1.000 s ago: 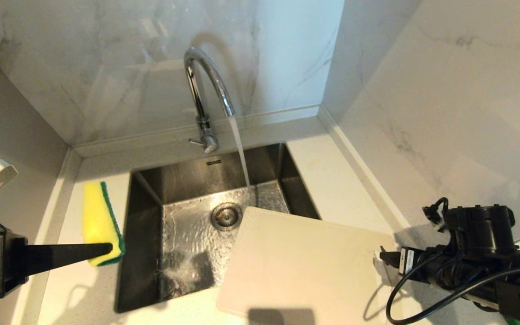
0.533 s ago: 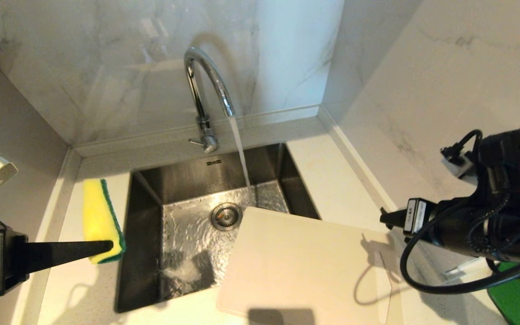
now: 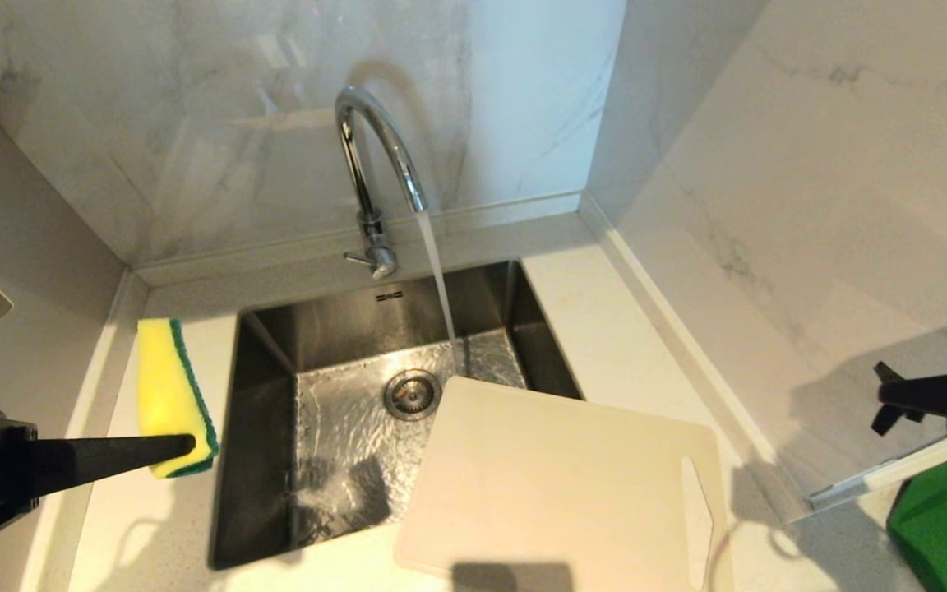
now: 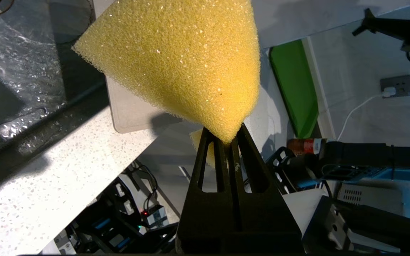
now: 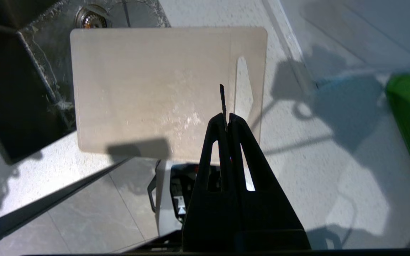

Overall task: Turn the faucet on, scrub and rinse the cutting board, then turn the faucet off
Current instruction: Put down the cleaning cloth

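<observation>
across the surface (image 3: 621, 329) and sink (image 3: 317, 329) rim the cutting board (image 3: 556, 485) is lying flat, water running from the faucet (image 3: 375, 156) – the left end effector (image 3: 186, 446) is pinching a sponge (image 3: 169, 395), the right end effector (image 5: 226, 119) hanging pressed together, empty, above the board.

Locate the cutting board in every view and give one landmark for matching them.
Head view: cutting board at lower centre, one corner overhanging the sink.
Left wrist view: only a corner, behind the sponge.
Right wrist view: whole board, beyond the shut fingers.
Shared landmark: the sink drain.
</observation>
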